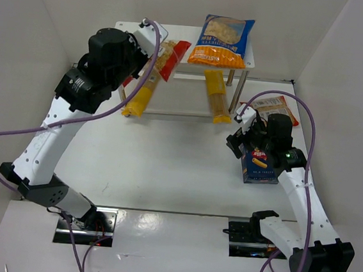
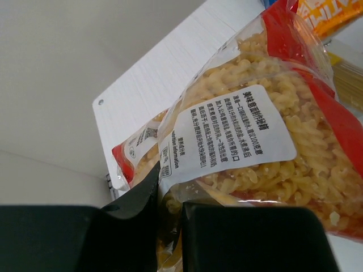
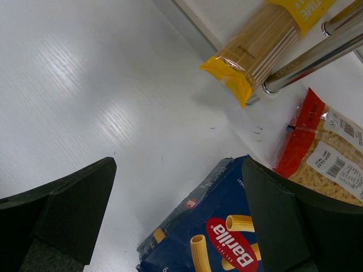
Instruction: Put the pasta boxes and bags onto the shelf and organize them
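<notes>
My left gripper (image 1: 152, 48) is shut on a red bag (image 1: 168, 57) of spiral pasta and holds it at the left end of the white shelf top (image 1: 131, 27). In the left wrist view the bag (image 2: 272, 130) is pinched between the jaws of that gripper (image 2: 170, 198). The orange-and-blue bag (image 1: 221, 40) lies on the shelf top. Two yellow spaghetti packs (image 1: 140, 97) (image 1: 215, 95) lie on the lower level. My right gripper (image 1: 244, 139) is open just above the dark blue pasta box (image 1: 260, 167). In the right wrist view the box (image 3: 227, 238) lies between the spread fingers of the gripper (image 3: 178, 170).
A second red bag (image 1: 275, 110) lies on the table right of the shelf, behind the box; it also shows in the right wrist view (image 3: 323, 158). A metal shelf leg (image 3: 317, 56) stands beside a spaghetti pack (image 3: 261, 45). White walls enclose the table.
</notes>
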You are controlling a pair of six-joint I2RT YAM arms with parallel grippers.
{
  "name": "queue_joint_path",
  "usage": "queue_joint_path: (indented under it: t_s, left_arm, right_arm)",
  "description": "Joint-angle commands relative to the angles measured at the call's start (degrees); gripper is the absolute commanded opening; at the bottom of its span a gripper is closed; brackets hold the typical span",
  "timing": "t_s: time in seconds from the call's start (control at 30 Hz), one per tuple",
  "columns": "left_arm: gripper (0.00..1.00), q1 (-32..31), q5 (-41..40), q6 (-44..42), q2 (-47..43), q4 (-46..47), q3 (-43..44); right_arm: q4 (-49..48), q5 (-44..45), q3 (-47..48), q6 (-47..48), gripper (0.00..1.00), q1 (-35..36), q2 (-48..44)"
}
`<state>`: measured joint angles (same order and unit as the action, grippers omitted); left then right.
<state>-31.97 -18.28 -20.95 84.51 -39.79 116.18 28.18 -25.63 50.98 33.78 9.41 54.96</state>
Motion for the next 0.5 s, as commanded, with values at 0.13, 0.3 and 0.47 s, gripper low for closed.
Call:
queue_joint_path:
  t_s: [0.13,0.3,0.47]
  left_arm:
    - [0.00,0.1,-4.5,-3.2,1.4,9.5,8.7]
    - [0.00,0.7,-5.3,-4.5,4.3,9.5,11.3]
    - [0.00,1.7,-5.3,-5.1,6.7,10.0,13.4]
  right_arm:
    - [-0.9,-0.3,-0.3,1.0,1.00,-0.4,0.0]
    - [-0.9,-0.3,-0.3,1.0,1.00,-0.4,0.0]
    - [-0.9,-0.3,-0.3,1.6,1.00,-0.4,0.0]
